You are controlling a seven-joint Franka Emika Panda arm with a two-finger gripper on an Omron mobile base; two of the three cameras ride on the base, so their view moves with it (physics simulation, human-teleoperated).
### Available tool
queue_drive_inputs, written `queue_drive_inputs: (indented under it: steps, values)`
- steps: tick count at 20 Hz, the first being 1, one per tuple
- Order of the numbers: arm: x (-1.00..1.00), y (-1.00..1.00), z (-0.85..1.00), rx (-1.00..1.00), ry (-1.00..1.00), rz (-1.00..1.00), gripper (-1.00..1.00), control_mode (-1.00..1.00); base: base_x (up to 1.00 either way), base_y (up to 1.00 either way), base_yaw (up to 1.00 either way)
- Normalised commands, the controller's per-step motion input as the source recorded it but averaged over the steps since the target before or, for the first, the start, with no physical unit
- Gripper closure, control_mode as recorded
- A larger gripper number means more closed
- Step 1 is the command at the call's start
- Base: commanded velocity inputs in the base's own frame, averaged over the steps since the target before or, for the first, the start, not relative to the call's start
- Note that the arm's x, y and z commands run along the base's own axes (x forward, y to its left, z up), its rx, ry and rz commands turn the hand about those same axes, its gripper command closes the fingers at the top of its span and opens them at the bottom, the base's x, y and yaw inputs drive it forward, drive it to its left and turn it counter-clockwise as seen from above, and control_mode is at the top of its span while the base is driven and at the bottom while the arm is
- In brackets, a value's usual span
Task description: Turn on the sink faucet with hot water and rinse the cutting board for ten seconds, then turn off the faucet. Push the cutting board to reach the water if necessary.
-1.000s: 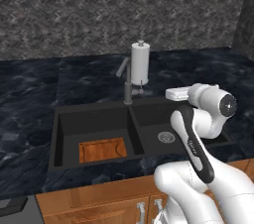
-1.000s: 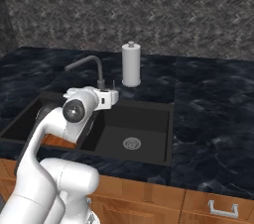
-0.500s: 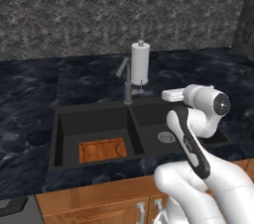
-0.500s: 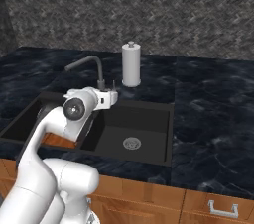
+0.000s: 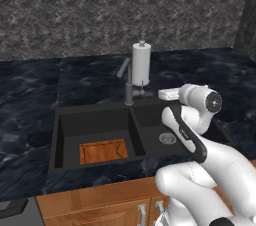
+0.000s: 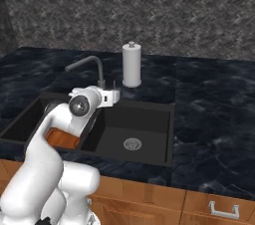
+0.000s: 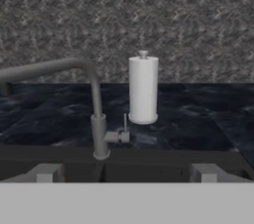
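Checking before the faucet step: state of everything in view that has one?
sink faucet: off, no stream, spout over the left basin
cutting board: flat in the left basin, dry
sink: no water in it
gripper: jaws open, empty, facing the faucet
paper towel roll: upright behind the sink

Dim even rendered light, soft low-resolution blur

black matte sink (image 5: 95,120), reddish-brown cutting board (image 5: 103,150), dark grey faucet (image 7: 96,119), white paper towel roll, dark marbled counter (image 6: 209,114)
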Motion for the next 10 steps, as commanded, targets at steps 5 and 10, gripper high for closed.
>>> queue_drive_inputs:
  steps: [5,10]
  values:
    - [0.41,0.0,-0.01,0.0,0.0,0.0,-1.0,-1.0,0.0,0.0,0.0]
    - [0.35,0.0,-0.1,0.0,0.0,0.0,-1.0,-1.0,0.0,0.0,0.0]
